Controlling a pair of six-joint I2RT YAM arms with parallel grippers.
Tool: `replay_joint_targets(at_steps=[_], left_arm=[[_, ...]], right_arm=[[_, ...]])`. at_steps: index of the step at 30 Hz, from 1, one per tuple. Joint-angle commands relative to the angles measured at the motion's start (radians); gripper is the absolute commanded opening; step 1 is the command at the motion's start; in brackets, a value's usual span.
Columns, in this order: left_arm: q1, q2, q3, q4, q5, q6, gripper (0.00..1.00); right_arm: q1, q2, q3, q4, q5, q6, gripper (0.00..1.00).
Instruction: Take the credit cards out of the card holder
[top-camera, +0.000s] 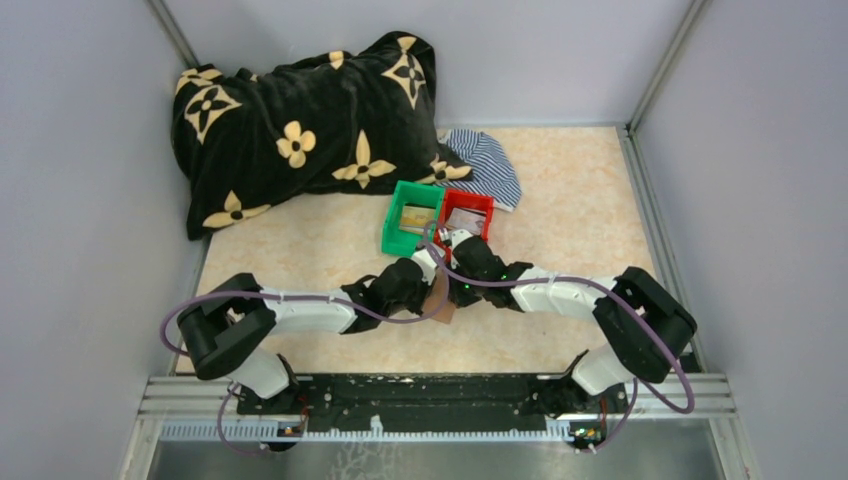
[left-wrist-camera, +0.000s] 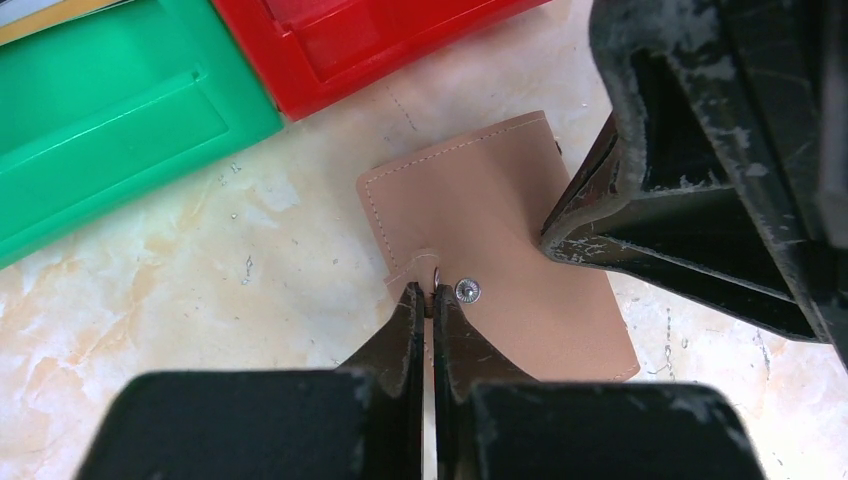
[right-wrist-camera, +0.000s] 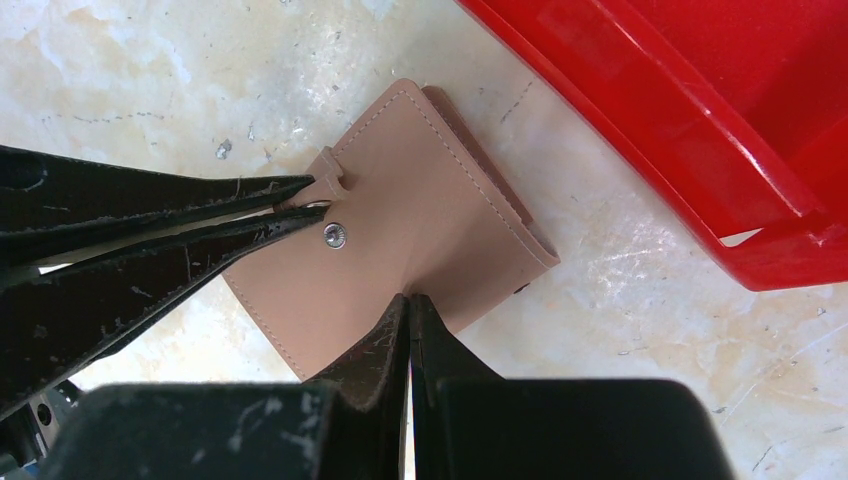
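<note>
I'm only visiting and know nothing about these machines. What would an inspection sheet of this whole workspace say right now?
Surface: beige marbled table top, scuffed and speckled.
Job's things: tan card holder lying folded shut near the red bin; no credit cards showing at it.
Clutter: green bin and red bin side by side, each with something flat inside, too small to name; black flowered cushion; striped cloth.
Hands: left hand shut on the holder's snap tab; right hand shut, tips on the holder's edge.
Cables: purple cables loop beside each arm, one hanging across above the holder.
Surroundings: plain grey walls on three sides.
</note>
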Motion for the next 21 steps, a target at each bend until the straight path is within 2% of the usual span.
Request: replay_joint_targets(at_steps=[1, 6, 14, 21], left_arm=[[-0.009, 0.009, 0.013, -0.006, 0.05, -0.016, 0.0], [-0.007, -0.031, 0.0, -0.003, 0.029, -0.034, 0.0], [0.043, -0.135, -0.027, -0.058, 0.017, -0.109, 0.0], [0.06, -0.164, -0.025, -0.13, -0.028, -0.139, 0.0]], right_arm=[[0.003, 0.023, -0.02, 0.004, -0.031, 0.02, 0.0], [0.002, 0.033, -0.022, 0.004, -0.027, 0.019, 0.0], [-0.005, 0.041, -0.03, 0.014, -0.035, 0.026, 0.0], [-0.007, 0.032, -0.029, 0.002, -0.026, 0.024, 0.0]])
